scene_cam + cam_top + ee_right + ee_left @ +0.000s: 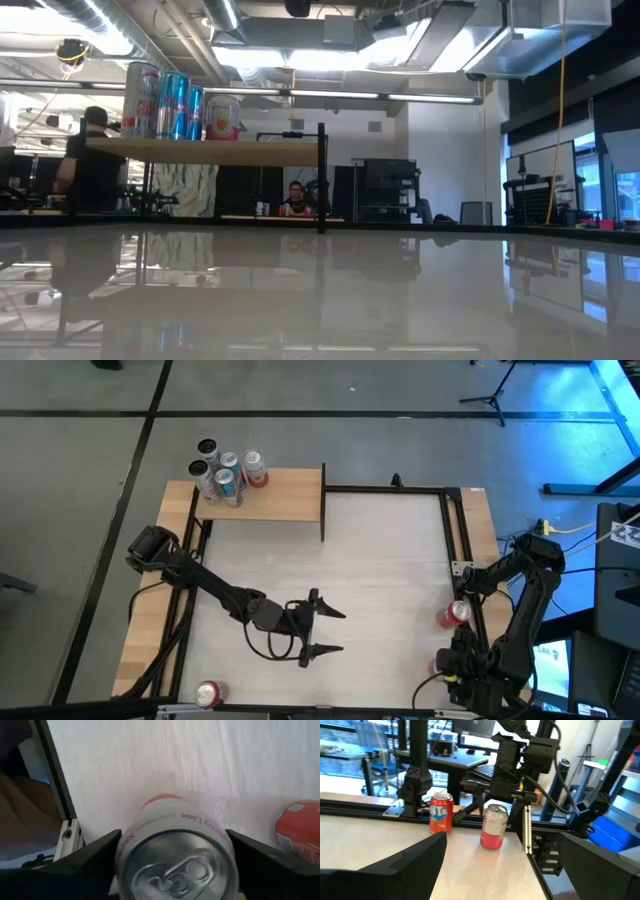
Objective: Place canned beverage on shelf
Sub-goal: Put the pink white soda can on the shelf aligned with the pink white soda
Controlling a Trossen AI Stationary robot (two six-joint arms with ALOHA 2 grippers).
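A pink-and-white can [175, 855] stands upright on the white table by its right edge [494, 826]. My right gripper [174, 837] points down over it, open, one finger on either side of the can's top. An orange can [441, 812] stands just beyond it, toward the far side [457, 612]. The shelf [280, 495], a tan board with a black edge at the far left, carries several upright cans [225, 470]. My left gripper [335, 631] hangs open over the table's middle, pointing level toward the right edge with nothing between its fingers. My right gripper comes at the pink-and-white can from above, its fingers [95, 865] beside the upper wall [131, 836] on two opposite sides. Whether they touch the wall I cannot tell. The can stands upright with its base on the table.
A red can [210, 693] stands at the near left corner. Black frame rails [455, 530] run along the table's right and far edges, with a post [322, 500] at the shelf's end. People sit at desks in the room beyond the table [295, 200].
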